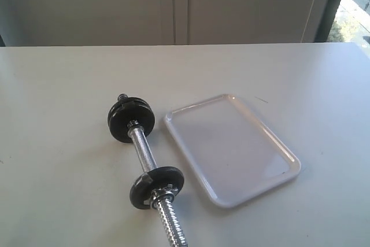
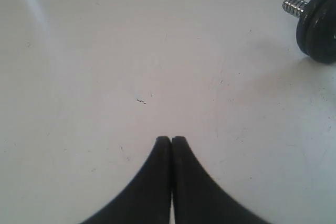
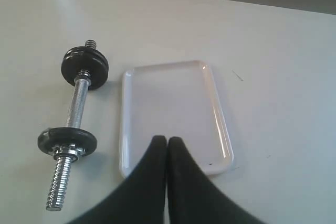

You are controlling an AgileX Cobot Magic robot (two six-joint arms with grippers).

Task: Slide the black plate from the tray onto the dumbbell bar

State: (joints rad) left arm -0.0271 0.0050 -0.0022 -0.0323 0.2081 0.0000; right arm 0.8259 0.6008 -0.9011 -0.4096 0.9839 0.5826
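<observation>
From here, both end effectors show only in their own wrist views. The left end effector (image 2: 171, 140) has its fingers pressed together, pinching nothing, above bare worktop (image 2: 105, 66). The right end effector (image 3: 167, 140) is likewise pressed together and holds nothing. It hangs high, short of the tray (image 1: 231, 143) and pointing toward it, and its dark fingers hide part of one short end of the tray.

The dumbbell bar (image 1: 143, 151) lies on the worktop just beside the tray's long side, on the left arm's side, not touching it. Black discs show only on the bar. The end by the tray's far corner carries a thick black stack that looks like two discs pressed together. I take the black plate (image 1: 130, 121) to be one of them, but I can't tell which. In the left wrist view that stack is cut off by the frame edge.

By the tray's near corner sits a single black disc (image 1: 156, 184) with a silver star nut (image 1: 162, 192) against it. Beyond it the threaded end runs out of the exterior view.
</observation>
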